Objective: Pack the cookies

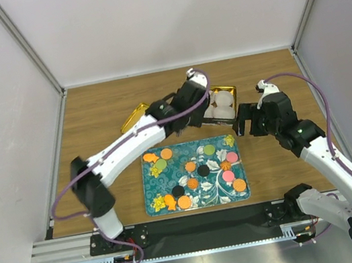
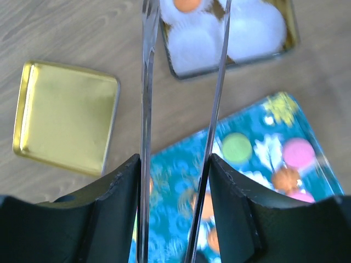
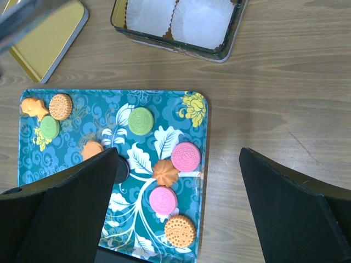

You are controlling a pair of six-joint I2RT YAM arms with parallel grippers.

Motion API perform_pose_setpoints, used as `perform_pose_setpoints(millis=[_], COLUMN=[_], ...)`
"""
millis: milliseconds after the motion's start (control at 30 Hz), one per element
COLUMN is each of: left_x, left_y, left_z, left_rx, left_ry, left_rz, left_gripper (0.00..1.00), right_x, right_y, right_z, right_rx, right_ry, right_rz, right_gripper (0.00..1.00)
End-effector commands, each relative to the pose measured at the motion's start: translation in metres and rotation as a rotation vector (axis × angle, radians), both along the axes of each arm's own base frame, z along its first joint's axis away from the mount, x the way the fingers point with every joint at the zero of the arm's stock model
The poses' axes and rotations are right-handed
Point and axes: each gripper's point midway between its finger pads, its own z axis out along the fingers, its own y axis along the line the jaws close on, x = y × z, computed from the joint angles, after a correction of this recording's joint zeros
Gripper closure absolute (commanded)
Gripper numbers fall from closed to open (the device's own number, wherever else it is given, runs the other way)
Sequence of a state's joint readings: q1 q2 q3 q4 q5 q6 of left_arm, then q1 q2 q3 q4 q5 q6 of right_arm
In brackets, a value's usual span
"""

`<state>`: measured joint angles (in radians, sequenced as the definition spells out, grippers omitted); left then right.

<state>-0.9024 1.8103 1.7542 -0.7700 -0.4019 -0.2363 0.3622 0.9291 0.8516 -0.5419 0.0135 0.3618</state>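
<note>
One orange cookie [image 2: 186,4] lies in the far tin [image 3: 219,55]; other cookies [image 3: 186,156] wait on the tray [image 3: 71,142]. Left hand [image 1: 208,102], over the tin, and right hand [image 1: 247,120] gape empty.

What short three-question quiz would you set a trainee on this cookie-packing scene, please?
1. True or false: the gold lid sits on the tin.
2. The right hand is: A open; B shut on a cookie; C shut on the lid.
3. How many pink cookies lie on the teal tray?
Key: 1 false, the lid lies beside the tin; 2 A; 3 two.
</note>
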Motion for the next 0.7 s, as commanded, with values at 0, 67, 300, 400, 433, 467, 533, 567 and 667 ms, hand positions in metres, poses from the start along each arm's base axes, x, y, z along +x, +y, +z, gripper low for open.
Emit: perform_pose_setpoints(millis=[0,67,300,400,433,467,533,567,667], left_x=[-0.037,-0.06,-0.121,-0.134,-0.139,-0.143,-0.147,-0.148,-0.148], left_y=[0.008,0.017,0.031,0.033,0.031,0.029,0.027,0.025,0.021], left_z=[0.005,-0.002,-0.039,-0.052,-0.054,-0.058,-0.062,-0.065,-0.072], left_rx=[-0.027,-0.021,0.002,0.024,0.025,0.026,0.033,0.037,0.046], left_ry=[-0.012,0.002,0.084,0.102,0.108,0.116,0.124,0.128,0.136], left_rz=[-0.003,-0.027,-0.105,-0.123,-0.139,-0.148,-0.16,-0.165,-0.167], left_gripper=[0.44,0.44,0.44,0.44,0.44,0.43,0.43,0.43,0.43], right_x=[0.002,0.0,-0.001,0.0,0.0,0.0,0.0,0.0,0.0], right_y=[0.0,0.004,0.004,0.004,0.004,0.005,0.005,0.004,0.005], right_z=[0.022,0.022,0.022,0.022,0.022,0.022,0.021,0.021,0.021], right_rx=[0.01,0.024,0.027,0.028,0.031,0.031,0.03,0.03,0.031], right_ry=[-0.059,-0.053,-0.055,-0.056,-0.055,-0.054,-0.05,-0.051,-0.049], right_rz=[0.01,0.032,0.031,0.027,0.029,0.03,0.03,0.029,0.029], right_gripper=[0.0,0.0,0.0,0.0,0.0,0.0,0.0,0.0,0.0])
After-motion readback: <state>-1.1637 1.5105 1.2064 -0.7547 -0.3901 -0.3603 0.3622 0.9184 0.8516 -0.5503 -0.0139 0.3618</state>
